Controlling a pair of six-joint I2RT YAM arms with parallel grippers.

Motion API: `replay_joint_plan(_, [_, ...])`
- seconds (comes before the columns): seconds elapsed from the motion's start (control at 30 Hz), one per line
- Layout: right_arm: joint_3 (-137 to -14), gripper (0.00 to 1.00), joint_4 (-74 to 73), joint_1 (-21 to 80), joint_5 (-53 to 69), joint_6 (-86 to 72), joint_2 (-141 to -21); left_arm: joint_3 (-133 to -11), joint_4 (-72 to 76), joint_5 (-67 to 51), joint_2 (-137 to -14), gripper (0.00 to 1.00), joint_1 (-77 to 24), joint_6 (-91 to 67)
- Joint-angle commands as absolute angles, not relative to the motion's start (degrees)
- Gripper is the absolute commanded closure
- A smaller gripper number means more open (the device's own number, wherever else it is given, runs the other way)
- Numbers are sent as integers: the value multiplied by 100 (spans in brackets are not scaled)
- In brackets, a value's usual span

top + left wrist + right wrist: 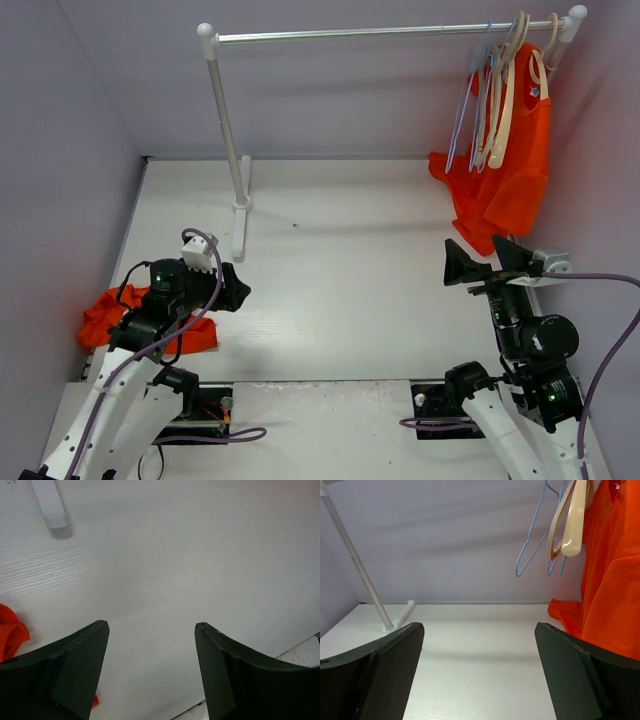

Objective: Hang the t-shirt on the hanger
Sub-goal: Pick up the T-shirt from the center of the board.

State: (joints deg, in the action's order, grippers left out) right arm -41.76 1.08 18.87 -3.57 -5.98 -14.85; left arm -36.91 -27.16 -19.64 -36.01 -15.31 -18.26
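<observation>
Your left pincer (152, 625): spread, empty; t-shirt (110, 318) crumpled on counter (340, 260) just left of it, likely pickup target. Your right pincer (479, 625): spread, facing hanger (530, 530) up ahead-right, probably staged to reach it.

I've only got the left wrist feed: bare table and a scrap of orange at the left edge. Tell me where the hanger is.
Observer: The pale blue wire hanger hangs at the right end of the rail, among cream hangers.
Operator: Say what that orange scrap belongs to.
Observer: A crumpled orange t-shirt, lying on the table beside the left arm and partly under it.
Operator: Report the right gripper.
Observer: The right gripper is open and empty, facing the rail's right end.
</observation>
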Motion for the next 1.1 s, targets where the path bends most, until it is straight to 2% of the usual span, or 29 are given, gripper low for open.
replay_joint_plan(0.0, [-4210, 0, 633, 1942, -343, -563, -1574, -3938, -2478, -1916, -3674, 30, -1512, -1784])
replay_joint_plan(0.23, [-4166, 0, 633, 1942, -404, -598, -1485, -3981, -2487, -1557, -3744, 30, -1503, -1907])
replay_joint_plan(0.37, [-4166, 0, 650, 1942, -352, -633, -1547, -4191, -3020, -58, -3928, 30, -1512, -2476])
replay_joint_plan(0.4, [-4166, 0, 642, 1942, -343, -642, -1556, -4253, -3224, 1070, -3990, 30, -1503, -3044])
replay_joint_plan(0.43, [-4175, 0, 642, 1942, -308, -650, -1573, -4306, -3452, 1647, -4129, 26, -1503, -3319])
replay_joint_plan(0.5, [-4175, 0, 642, 1942, -255, -694, -1608, -4446, -3989, 2927, -4419, 24, -1503, -4038])
replay_joint_plan(0.63, [-4192, 0, 650, 1942, -167, -729, -1661, -4789, -4718, 4004, -5166, 24, -1494, -4938])
replay_joint_plan(0.73, [-4166, 0, 677, 1942, -88, -765, -1652, -5185, -5936, 4769, -6062, 24, -1450, -6097])
replay_joint_plan(0.9, [-4166, 0, 703, 1942, -53, -782, -1600, -5493, -6688, 4677, -7538, 24, -898, -7294])
replay_joint_plan(1.07, [-4131, 0, 703, 1960, -53, -782, -1477, -4975, -5838, 3738, -7831, 24, -45, -7200])
